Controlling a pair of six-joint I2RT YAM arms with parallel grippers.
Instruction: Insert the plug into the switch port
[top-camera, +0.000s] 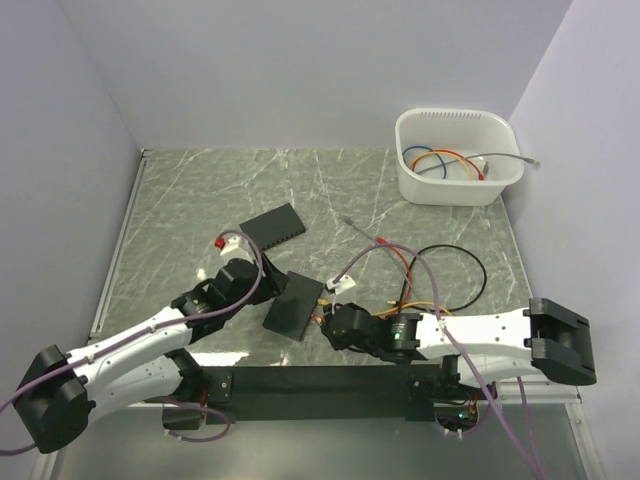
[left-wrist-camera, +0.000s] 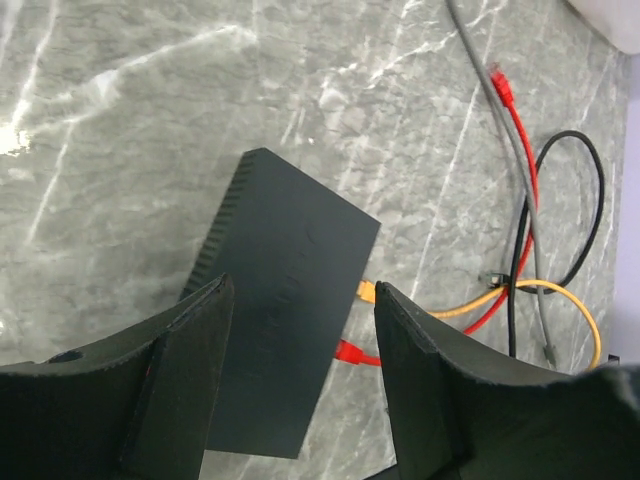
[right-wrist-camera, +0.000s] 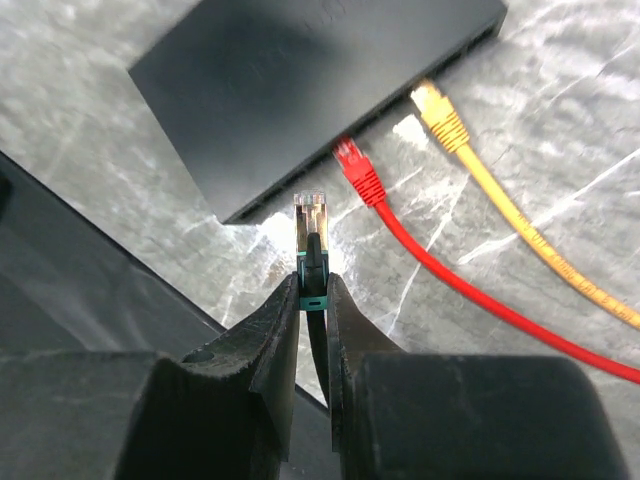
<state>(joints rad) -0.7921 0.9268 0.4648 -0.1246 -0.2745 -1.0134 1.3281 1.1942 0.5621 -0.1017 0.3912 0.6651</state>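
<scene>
The black switch (top-camera: 292, 305) lies on the marble table between the two arms, its port side facing right. A red plug (right-wrist-camera: 358, 170) and a yellow plug (right-wrist-camera: 438, 108) sit in its ports. My right gripper (right-wrist-camera: 313, 285) is shut on a black cable's clear plug (right-wrist-camera: 311, 210) with a teal band. The plug tip points at the port face, left of the red plug and just short of it. My left gripper (left-wrist-camera: 300, 290) is open, its fingers hovering above the switch (left-wrist-camera: 285, 300) by its far left corner. In the top view the right gripper (top-camera: 325, 320) is at the switch's right edge and the left gripper (top-camera: 262, 292) at its left.
A second flat black device (top-camera: 273, 225) lies farther back. A white bin (top-camera: 450, 115) with cables stands at the back right. Loose black, red, orange and grey cables (top-camera: 450, 270) spread right of the switch. A black bar (top-camera: 320, 380) runs along the near edge.
</scene>
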